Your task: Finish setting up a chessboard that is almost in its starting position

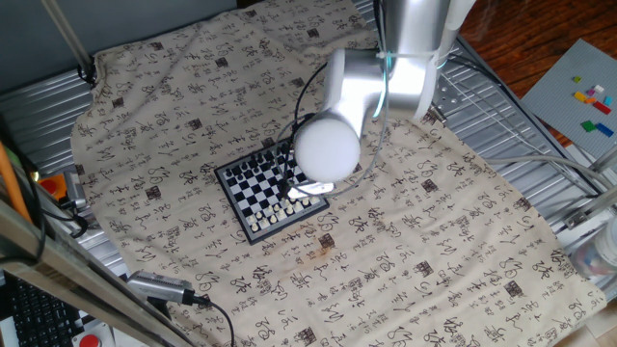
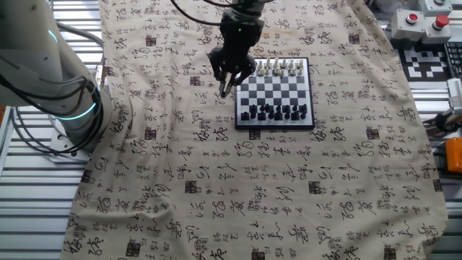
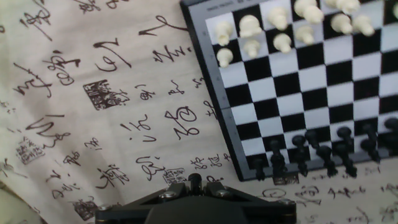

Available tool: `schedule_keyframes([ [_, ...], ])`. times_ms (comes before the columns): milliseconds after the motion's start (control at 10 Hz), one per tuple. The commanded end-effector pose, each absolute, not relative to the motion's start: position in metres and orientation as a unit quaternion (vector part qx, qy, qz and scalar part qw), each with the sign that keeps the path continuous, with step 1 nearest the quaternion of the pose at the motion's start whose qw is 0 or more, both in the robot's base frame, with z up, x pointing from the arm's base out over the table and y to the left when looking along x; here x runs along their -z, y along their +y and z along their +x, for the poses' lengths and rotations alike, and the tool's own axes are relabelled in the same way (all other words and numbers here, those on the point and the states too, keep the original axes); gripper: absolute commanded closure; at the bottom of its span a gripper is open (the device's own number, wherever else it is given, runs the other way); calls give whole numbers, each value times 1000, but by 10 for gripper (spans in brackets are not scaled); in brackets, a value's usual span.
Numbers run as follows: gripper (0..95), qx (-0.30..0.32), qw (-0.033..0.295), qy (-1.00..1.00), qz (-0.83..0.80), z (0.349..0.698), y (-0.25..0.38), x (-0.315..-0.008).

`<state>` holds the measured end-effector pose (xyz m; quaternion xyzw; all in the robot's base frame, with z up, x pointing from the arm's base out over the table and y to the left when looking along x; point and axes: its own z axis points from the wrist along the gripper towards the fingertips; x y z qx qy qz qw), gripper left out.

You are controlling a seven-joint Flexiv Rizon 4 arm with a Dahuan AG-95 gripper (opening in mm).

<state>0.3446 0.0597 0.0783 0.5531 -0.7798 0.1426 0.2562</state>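
In the other fixed view the chessboard (image 2: 274, 90) lies on the printed cloth, with white pieces (image 2: 278, 68) along its far side and black pieces (image 2: 278, 112) along its near side. My gripper (image 2: 225, 85) hangs just off the board's left edge, over the cloth. The hand view has the gripper (image 3: 194, 186) at the bottom, shut on a small black piece (image 3: 194, 180) whose round top shows between the fingers. The board (image 3: 298, 106) fills the upper right there. In one fixed view the arm's white joint (image 1: 326, 146) hides the gripper and part of the board (image 1: 253, 183).
The calligraphy cloth (image 2: 216, 180) covers the table and wrinkles near the arm's base (image 2: 50, 72). A box with red buttons (image 2: 422, 18) stands at the far right. A grey plate with bricks (image 1: 578, 96) lies off the table. A brown stain (image 1: 318, 253) marks the cloth.
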Motion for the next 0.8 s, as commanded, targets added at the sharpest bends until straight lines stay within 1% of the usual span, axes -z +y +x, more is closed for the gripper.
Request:
schedule_keyframes([
  [100, 950, -144, 244, -832, 477, 345, 61, -81],
  [500, 950, -145, 230, -860, 432, 345, 62, -82],
  [800, 950, -144, 226, -873, 407, 345, 62, -81],
])
